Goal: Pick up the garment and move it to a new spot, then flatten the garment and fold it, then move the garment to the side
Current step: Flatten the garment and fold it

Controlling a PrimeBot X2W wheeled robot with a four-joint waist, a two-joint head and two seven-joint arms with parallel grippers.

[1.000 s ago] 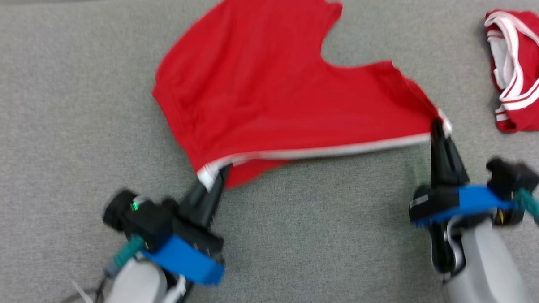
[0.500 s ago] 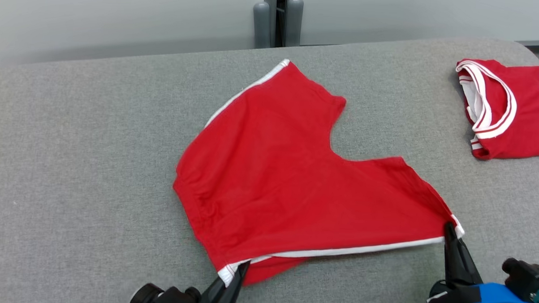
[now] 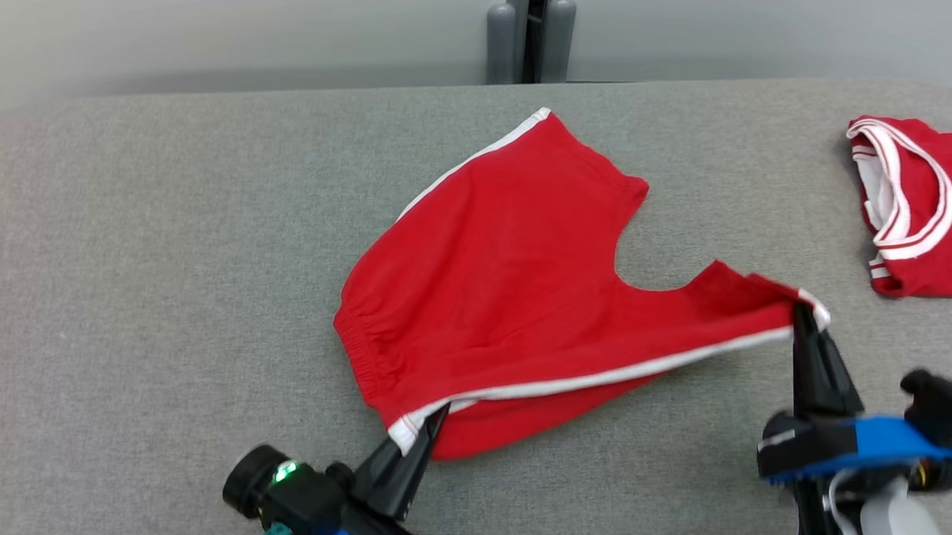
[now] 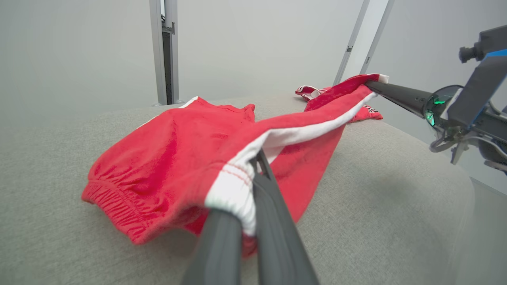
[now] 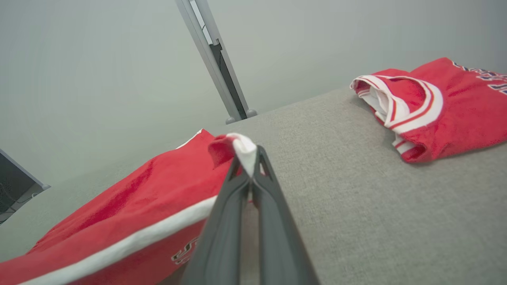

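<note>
Our left end effector (image 3: 441,410), lower centre, and right end effector (image 3: 800,309), mid-right, each clamp a corner of the shorts (image 3: 515,269).

Soft matt cloth garment (image 3: 515,277), rough woven tabletop (image 3: 168,233)

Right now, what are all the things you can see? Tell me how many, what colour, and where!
shorts: one, red with a white stripe, middle of the table, two corners lifted
jersey: one, red with white trim, far right of the table
table: one, grey fabric top, under both clothes
post: one, grey, behind the table's far edge
left gripper: one, dark fingers, shut on the shorts' near corner
right gripper: one, dark fingers, shut on the shorts' right corner, held above the table
</note>
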